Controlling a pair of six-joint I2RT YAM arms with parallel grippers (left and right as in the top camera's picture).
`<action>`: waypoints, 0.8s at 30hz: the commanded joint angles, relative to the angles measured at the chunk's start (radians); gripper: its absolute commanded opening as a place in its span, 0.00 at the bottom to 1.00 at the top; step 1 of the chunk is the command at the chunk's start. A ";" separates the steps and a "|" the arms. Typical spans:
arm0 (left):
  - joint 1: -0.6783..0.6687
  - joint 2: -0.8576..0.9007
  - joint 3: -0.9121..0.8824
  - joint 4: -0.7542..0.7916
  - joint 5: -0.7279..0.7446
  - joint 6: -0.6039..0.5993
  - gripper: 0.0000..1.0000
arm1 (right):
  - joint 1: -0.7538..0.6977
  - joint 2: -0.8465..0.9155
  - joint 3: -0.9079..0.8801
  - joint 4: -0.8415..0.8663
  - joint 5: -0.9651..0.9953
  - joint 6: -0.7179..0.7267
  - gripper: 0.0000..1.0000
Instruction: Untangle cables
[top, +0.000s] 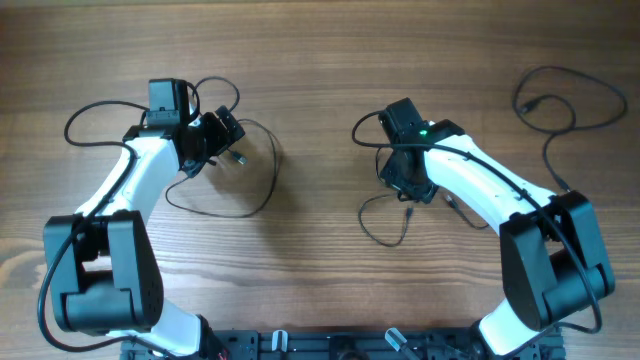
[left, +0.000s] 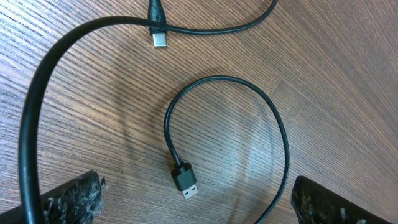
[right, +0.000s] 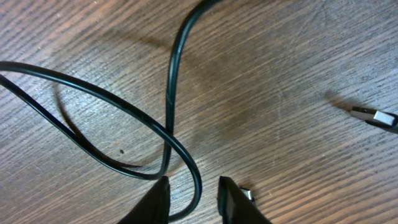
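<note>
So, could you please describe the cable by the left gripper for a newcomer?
On the wooden table, find the white left arm; its open left gripper hovers over a thin black cable. Unlike the other cable at the right gripper, it forms one wide loop ending in a flat black plug.

Thin black cables (left: 217, 77) — loose, separate loops.

Robotics test bench: left arm (top: 140, 180) and right arm (top: 480, 185) stand at a wood-grain table (top: 320, 60) with loose cables (left: 183, 176).
</note>
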 joint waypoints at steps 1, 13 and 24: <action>-0.004 0.008 0.003 0.002 -0.006 0.005 1.00 | 0.001 -0.011 -0.010 0.000 -0.006 0.001 0.29; -0.004 0.008 0.003 0.002 -0.006 0.005 1.00 | -0.017 0.013 -0.010 0.026 -0.036 -0.050 0.11; -0.004 0.008 0.003 0.002 -0.006 0.005 1.00 | -0.018 0.019 -0.010 0.027 -0.051 -0.054 0.24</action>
